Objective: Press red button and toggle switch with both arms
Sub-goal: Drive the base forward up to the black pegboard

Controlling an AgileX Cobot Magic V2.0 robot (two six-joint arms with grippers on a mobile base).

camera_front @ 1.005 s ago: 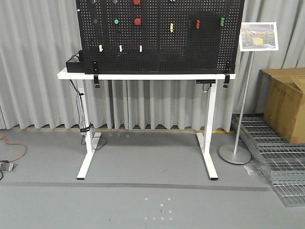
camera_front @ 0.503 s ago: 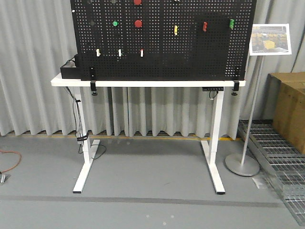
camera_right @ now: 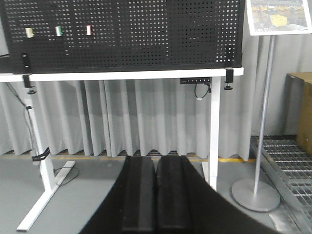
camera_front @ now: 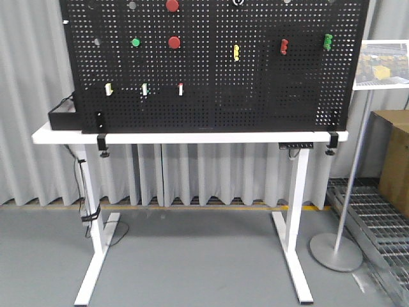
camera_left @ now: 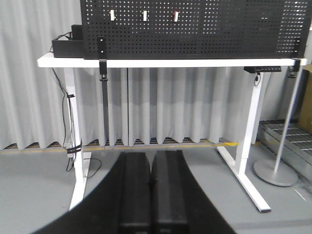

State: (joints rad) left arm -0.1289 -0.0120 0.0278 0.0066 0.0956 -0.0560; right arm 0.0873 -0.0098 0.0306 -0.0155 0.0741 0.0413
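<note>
Grey curtain point(camera_front: 25, 96) behind; white counter point(camera_front: 192, 137) carries black pegboard point(camera_front: 255, 96). Red button point(camera_front: 174, 42) upper left, toggle switch point(camera_front: 145, 89) just below-left. Left hand point(camera_left: 152, 180), right hand point(camera_right: 156, 190) clenched, empty, far off. Approach stage; next: close in, raise both.

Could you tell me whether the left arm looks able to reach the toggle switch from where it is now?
Probably not yet: the left pincer hangs well short of the table, open floor between, and the toggle switch sits up on the pegboard. Nothing blocks the way.
</note>
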